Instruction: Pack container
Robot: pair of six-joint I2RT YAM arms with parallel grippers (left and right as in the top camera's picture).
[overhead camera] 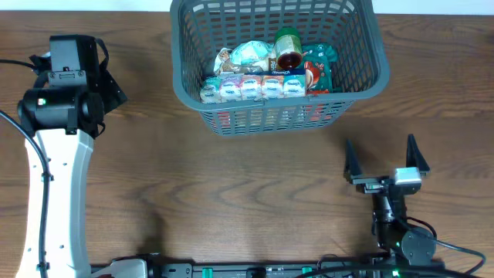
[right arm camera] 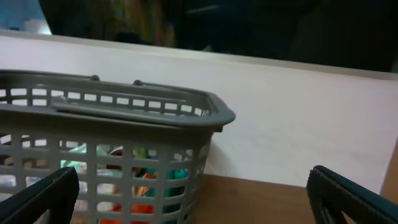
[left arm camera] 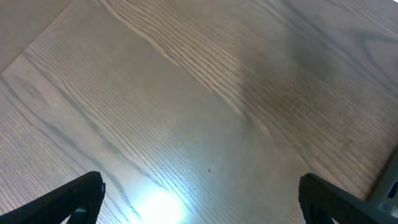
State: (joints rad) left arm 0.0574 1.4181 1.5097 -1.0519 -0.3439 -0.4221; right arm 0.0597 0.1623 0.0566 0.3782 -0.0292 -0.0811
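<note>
The left gripper [left arm camera: 202, 205] hangs over bare table [left arm camera: 186, 93], its two fingertips standing far apart at the lower corners of its wrist view with nothing between them. It is open and empty. Ahead of it and well off to its right stands the container [overhead camera: 262, 117], a big grey lattice basket that is already partly filled. A row of small pots [overhead camera: 255, 86] lines the near wall, with a pale bag [overhead camera: 248, 55], a jar [overhead camera: 288, 48] and a teal packet [overhead camera: 318, 66] behind them. Loaded like this it should feel moderately heavy and a little bottom-weighted. The plastic looks stiff enough to keep its shape, though the slotted walls may flex if squeezed, and the smooth floor would probably slide readily on the wood. The thick rim is the natural place to take hold, a finger inside and one outside. What looks like a folded handle [right arm camera: 124, 107] lies along the rim in the right wrist view, but it sits flat and seems hard to pinch. The right gripper [overhead camera: 382, 158] is also spread wide and holds nothing. The container lies ahead of it and slightly to its left, near but not touching, so its near right corner is the closest grip point.
</note>
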